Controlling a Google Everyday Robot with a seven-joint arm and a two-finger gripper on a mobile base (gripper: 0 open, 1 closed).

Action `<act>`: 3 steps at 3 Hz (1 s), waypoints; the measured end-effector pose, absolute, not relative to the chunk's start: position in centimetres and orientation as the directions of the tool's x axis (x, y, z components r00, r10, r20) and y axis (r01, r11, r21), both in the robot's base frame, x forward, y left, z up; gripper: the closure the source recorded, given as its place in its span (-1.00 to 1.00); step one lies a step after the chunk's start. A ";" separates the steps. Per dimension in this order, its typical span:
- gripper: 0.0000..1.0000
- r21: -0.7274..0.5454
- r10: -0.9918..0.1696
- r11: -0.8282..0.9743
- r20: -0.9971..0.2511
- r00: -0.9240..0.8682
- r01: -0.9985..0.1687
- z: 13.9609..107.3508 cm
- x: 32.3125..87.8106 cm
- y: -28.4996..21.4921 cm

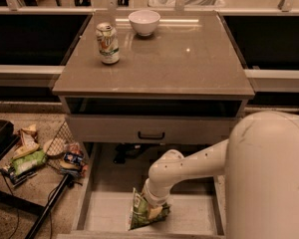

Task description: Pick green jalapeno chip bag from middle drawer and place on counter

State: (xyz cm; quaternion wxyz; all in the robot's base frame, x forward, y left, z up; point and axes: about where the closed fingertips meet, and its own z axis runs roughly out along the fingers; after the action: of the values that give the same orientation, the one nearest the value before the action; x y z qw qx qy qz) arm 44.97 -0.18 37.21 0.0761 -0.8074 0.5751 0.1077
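The green jalapeno chip bag (139,214) stands crumpled on the pale floor of the open middle drawer (194,215), near its front. My gripper (153,204) is down in the drawer at the bag's upper right side, touching it, mostly hidden behind my white wrist and arm (189,168). The glossy grey-beige counter (189,63) tops the cabinet above.
A soda can (107,44) and a white bowl (144,22) stand at the counter's back left. A shut drawer front with a black handle (151,134) sits above the open drawer. Mixed wrappers (32,156) and a black stand leg (52,205) lie on the floor at left.
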 end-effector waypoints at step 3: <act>1.00 -0.222 -0.846 -0.318 -0.371 0.382 -0.922 55.3 47.3 -0.2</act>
State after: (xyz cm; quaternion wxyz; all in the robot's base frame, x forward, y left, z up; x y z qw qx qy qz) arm 47.25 -0.17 55.27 0.2012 -0.8065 0.5480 0.0935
